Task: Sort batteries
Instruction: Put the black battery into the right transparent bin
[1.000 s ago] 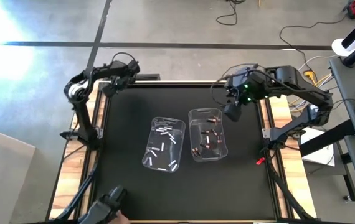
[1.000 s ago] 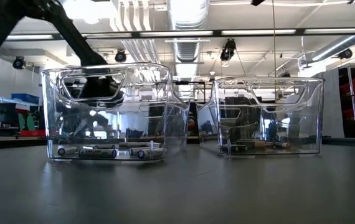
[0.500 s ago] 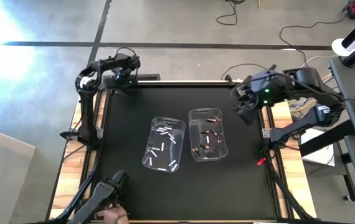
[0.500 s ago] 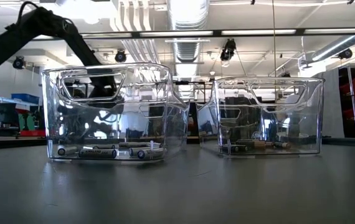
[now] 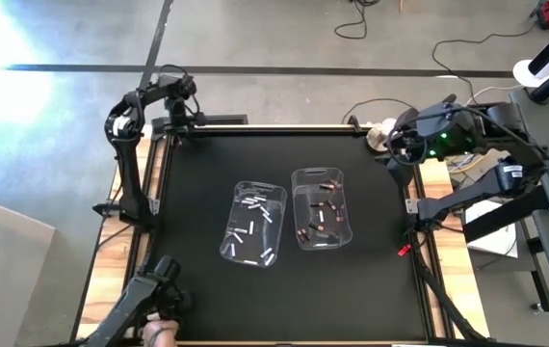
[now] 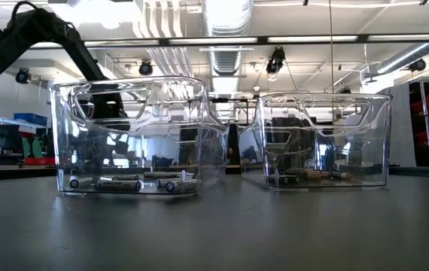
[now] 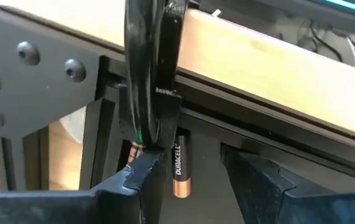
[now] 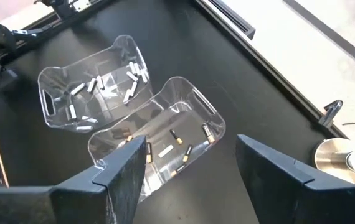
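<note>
- High view: two clear bins (image 5: 253, 193) sit side by side mid-table on the black mat (image 5: 197, 251), touching or nearly so.
- The bin on the left arm's side holds the white batteries (image 5: 252, 229), scattered over its floor.
- The bin on the right arm's side (image 5: 321, 175) holds the dark copper-ended batteries (image 5: 315, 220). Right wrist view shows one white battery (image 8: 165, 151) mixed in with them.
- Left arm is folded back at the far left corner of the table frame, well apart from both bins.
- Left gripper (image 7: 195, 163): fingers spread, with a gap wider than a battery. One dark battery with a copper end (image 7: 179, 171) lies flat in that gap, just beside one finger (image 7: 141, 180) and not pinched by both. Cannot tell whether it touches that finger. It is down by the black frame rail, under the wooden table edge (image 7: 277, 62).
- Right gripper (image 8: 191, 148): fingers spread, nothing between them. It is up in the air off the far right edge of the mat, looking down on both bins.
- Low view: both bins stand upright, with batteries (image 6: 124, 183) lying flat on the floor of the near-left one. A dark arm shows behind it at upper left.
</note>
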You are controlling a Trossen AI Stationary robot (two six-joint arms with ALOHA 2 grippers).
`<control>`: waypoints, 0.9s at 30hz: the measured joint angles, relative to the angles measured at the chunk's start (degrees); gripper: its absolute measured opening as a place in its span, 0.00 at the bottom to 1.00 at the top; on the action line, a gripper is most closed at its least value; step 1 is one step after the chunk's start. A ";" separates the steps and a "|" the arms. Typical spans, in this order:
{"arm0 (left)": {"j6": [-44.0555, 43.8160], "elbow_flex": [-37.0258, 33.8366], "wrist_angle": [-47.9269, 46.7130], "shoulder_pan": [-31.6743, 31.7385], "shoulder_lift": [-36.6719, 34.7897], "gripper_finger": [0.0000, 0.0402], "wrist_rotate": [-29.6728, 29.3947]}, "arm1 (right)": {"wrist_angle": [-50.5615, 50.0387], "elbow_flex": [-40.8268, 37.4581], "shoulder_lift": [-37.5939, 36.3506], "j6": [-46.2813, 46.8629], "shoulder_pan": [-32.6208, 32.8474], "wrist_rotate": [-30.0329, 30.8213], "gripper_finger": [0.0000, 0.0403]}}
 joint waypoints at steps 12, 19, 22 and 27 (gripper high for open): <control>4.40 -0.25 -0.31 -1.78 -0.03 0.37 4.72 | 0.00 0.00 -0.16 0.40 0.00 1.46 0.61; 8.52 -0.34 -0.36 -5.72 0.03 0.18 4.41 | 0.02 0.00 -0.16 0.91 0.00 1.46 0.58; 10.15 -0.39 -0.42 -7.83 0.03 0.08 3.16 | -0.02 0.00 -0.16 0.88 0.00 1.46 0.57; 14.98 -0.53 -0.15 -12.03 0.10 0.03 -2.19 | -0.13 0.00 -0.16 0.58 0.00 1.44 0.58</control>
